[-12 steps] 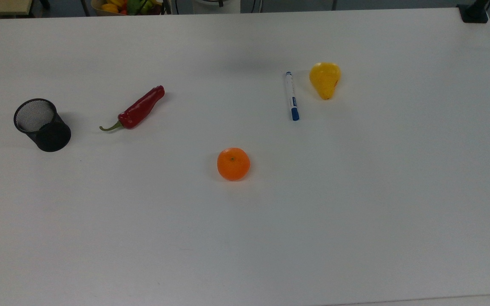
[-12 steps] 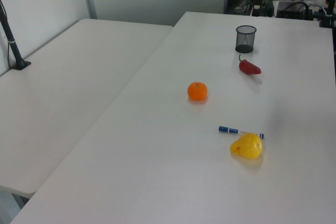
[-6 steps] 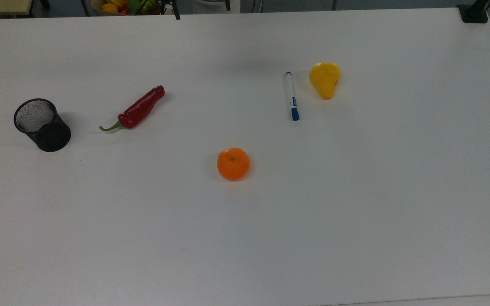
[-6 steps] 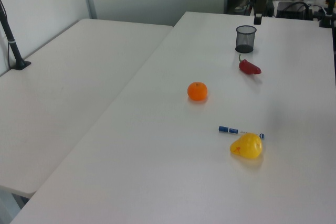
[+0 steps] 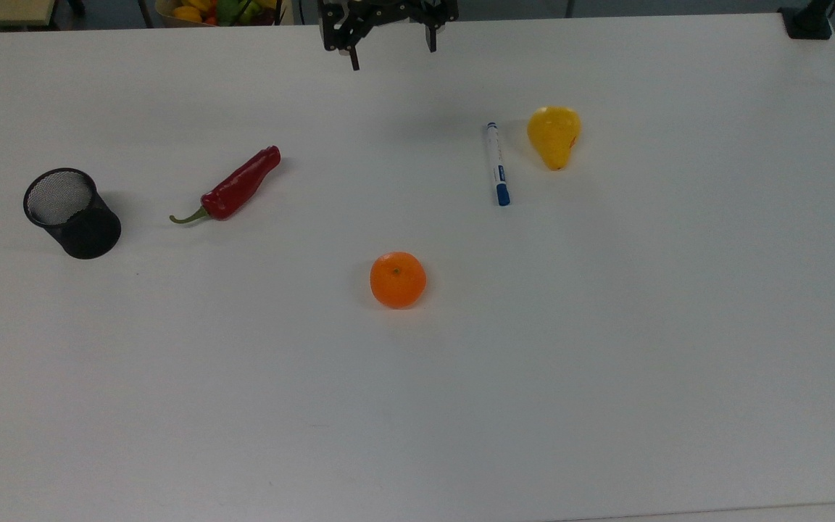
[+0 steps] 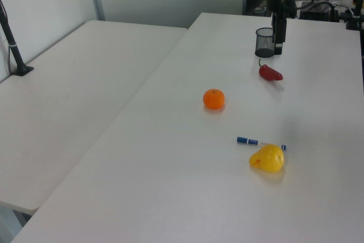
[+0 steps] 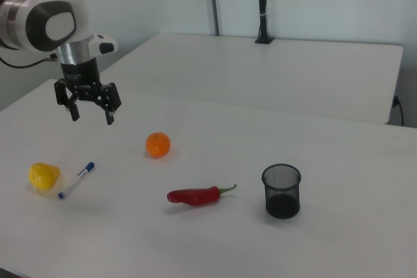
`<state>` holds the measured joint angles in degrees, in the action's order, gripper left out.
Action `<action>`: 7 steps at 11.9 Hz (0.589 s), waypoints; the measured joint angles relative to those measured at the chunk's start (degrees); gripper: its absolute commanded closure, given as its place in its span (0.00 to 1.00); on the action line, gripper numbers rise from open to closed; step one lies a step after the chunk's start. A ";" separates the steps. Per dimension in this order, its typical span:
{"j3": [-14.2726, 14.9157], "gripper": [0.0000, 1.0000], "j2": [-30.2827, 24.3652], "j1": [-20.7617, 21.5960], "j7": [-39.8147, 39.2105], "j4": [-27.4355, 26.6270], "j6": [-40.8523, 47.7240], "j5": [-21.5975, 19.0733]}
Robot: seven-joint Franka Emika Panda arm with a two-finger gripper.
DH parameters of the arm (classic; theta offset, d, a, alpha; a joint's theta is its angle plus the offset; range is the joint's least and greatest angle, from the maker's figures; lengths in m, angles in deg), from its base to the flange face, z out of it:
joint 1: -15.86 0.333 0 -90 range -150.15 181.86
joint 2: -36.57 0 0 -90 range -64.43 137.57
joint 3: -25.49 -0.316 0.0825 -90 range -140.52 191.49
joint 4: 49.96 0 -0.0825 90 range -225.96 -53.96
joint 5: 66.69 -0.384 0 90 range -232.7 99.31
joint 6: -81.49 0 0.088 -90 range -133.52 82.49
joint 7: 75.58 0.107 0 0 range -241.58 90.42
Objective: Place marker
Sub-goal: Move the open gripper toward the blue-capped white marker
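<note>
Black 2-finger gripper (image 7: 90, 114) hangs in the air with jaws spread wide, holding nothing, well above the white table (image 5: 606, 348). In the top view it sits at the far edge, well apart from everything.

Slim white marker with blue cap (image 5: 496, 164) lies flat on the table, just left of the yellow pear-shaped fruit (image 5: 554, 135) in the top view. They're close, and the left view reads as near-touching, though the angle may exaggerate that.

Step in hand, as I read it: reach and grasp the marker. Advice:
- Come down over the white barrel mid-length, jaws set across the long axis.
- Keep the finger on the pear side clear of the fruit; favour the cap half, which lies further from the pear's bulge.
- Go low enough to close on the barrel without scraping the table.

Likely drop target is the black mesh cup (image 5: 72, 212), far left in the top view, past the red chilli pepper (image 5: 235, 187). The round orange fruit (image 5: 398, 280) is off that line, near side.
</note>
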<state>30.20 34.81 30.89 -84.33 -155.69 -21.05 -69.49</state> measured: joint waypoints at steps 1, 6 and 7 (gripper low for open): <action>-0.02 0.00 0.46 1.10 2.07 -0.52 -0.01 0.03; -3.48 0.03 5.02 4.79 13.25 -5.50 -10.82 1.54; -5.02 0.03 5.81 4.85 15.29 -6.92 -13.49 2.54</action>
<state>25.18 40.62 35.74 -69.04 -162.61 -34.54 -66.95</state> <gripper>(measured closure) 0.022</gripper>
